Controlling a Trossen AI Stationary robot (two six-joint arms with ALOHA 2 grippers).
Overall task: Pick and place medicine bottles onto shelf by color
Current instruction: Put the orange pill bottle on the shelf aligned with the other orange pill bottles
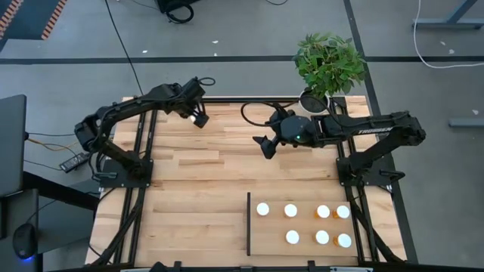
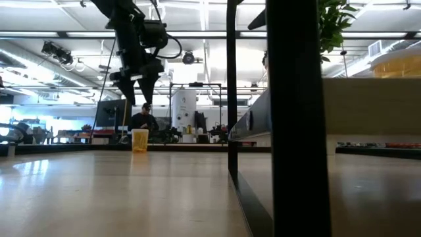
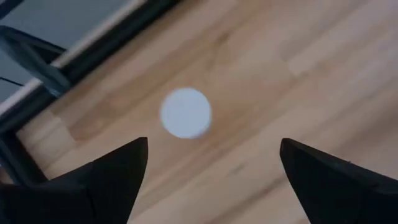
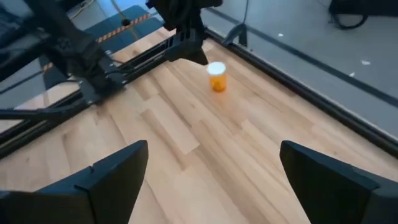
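One orange medicine bottle with a white cap stands upright on its base at the table's far left. My left gripper hangs open just above it, pointing steeply down, its fingers clear of the bottle. My right gripper is open over the middle of the table's far half and points toward the left, with nothing between its fingers. Several white-capped bottles stand in two rows on the shelf at the near right.
A thin black strip bounds the shelf's left side. A leafy plant in a white pot stands at the far right corner, close behind my right arm. Bare planks lie between the arms and the shelf.
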